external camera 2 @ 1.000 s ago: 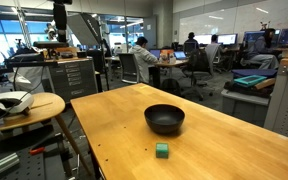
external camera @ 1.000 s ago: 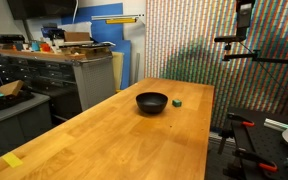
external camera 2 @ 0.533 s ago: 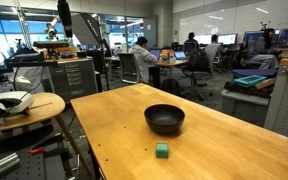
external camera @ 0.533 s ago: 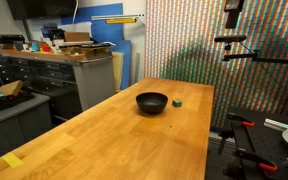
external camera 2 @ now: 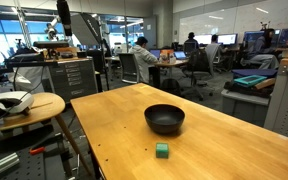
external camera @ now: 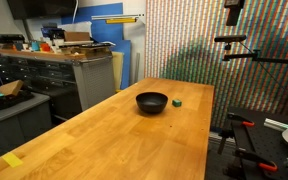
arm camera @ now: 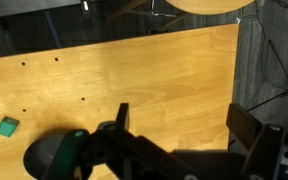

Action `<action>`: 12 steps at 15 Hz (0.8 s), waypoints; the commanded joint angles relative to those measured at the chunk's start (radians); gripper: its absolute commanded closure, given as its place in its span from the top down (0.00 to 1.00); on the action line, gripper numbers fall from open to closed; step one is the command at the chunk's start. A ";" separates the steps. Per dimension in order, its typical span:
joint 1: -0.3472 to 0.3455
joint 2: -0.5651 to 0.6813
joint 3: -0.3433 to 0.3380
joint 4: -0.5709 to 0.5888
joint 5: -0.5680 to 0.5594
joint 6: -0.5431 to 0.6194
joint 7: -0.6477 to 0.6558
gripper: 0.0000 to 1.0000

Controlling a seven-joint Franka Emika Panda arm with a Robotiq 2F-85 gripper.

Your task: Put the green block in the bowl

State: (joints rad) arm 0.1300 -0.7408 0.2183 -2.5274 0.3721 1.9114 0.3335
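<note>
The tiny green block [external camera: 177, 101] lies on the wooden table [external camera: 114, 140], close beside the black bowl [external camera: 152, 102]. Both show in both exterior views, the block [external camera 2: 162, 150] nearer the table edge than the bowl [external camera 2: 164, 119]. My gripper [external camera: 233, 9] hangs high above and off to the side of the table; it also shows in an exterior view [external camera 2: 63, 12]. In the wrist view the gripper [arm camera: 189, 125] is open and empty, with the block [arm camera: 6, 125] at far left and the bowl [arm camera: 46, 160] partly hidden behind the gripper body.
A camera stand [external camera: 239, 45] stands beside the table. Grey cabinets [external camera: 54, 80] are across the aisle. A small round table [external camera 2: 24, 108] holding a white object sits next to the table. A yellow tape piece [external camera: 12, 160] lies on the near corner.
My gripper shifted slightly sideways up high between one second ago and half a second ago, then stayed still. Block and bowl have not moved.
</note>
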 commanded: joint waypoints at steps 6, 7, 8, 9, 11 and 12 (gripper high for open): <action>0.000 0.005 -0.004 0.000 -0.014 -0.003 -0.021 1.00; -0.007 0.001 0.000 -0.012 -0.021 0.018 -0.015 1.00; -0.011 -0.001 -0.002 -0.020 -0.038 0.022 -0.026 1.00; -0.015 -0.001 -0.002 -0.024 -0.057 0.017 -0.030 1.00; -0.025 -0.001 -0.010 -0.032 -0.123 -0.014 -0.058 1.00; -0.027 0.000 -0.016 -0.039 -0.152 -0.020 -0.074 1.00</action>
State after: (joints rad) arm 0.1199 -0.7375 0.2158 -2.5572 0.2875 1.9103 0.3113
